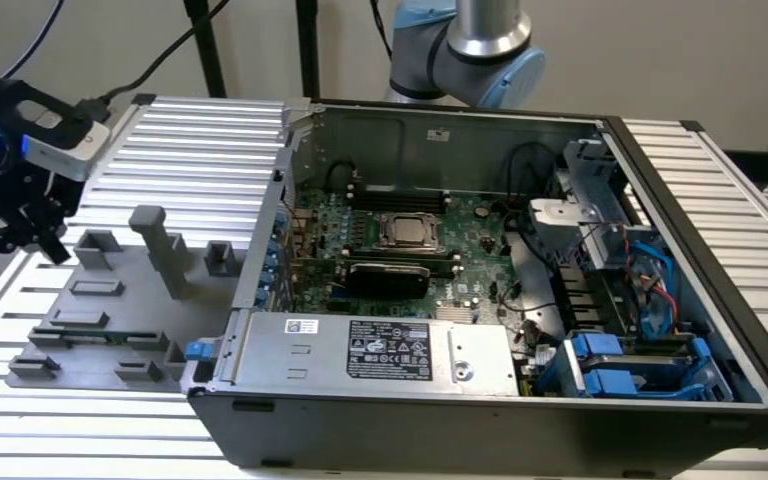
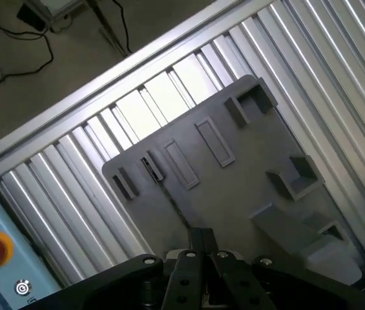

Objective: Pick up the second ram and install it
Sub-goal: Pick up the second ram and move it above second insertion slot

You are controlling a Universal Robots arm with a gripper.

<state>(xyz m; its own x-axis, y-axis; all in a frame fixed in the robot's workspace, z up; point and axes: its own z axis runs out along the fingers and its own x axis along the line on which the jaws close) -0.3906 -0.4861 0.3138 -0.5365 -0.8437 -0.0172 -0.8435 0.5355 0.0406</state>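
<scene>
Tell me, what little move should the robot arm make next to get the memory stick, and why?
Probably lower the gripper straight toward the thin dark strip standing on edge in the gray holder plate. That strip looks like the second ram. The gripper hovers above the plate with the strip just ahead of it, well away from the open computer case.

Open computer case (image 1: 491, 430) on ribbed table (image 1: 197, 130), 1 silver processor (image 1: 408, 232) inside. Beside the case, toward the exterior view's left: grey parts tray (image 1: 117, 305), black gripper (image 1: 17, 232) farther out.
</scene>
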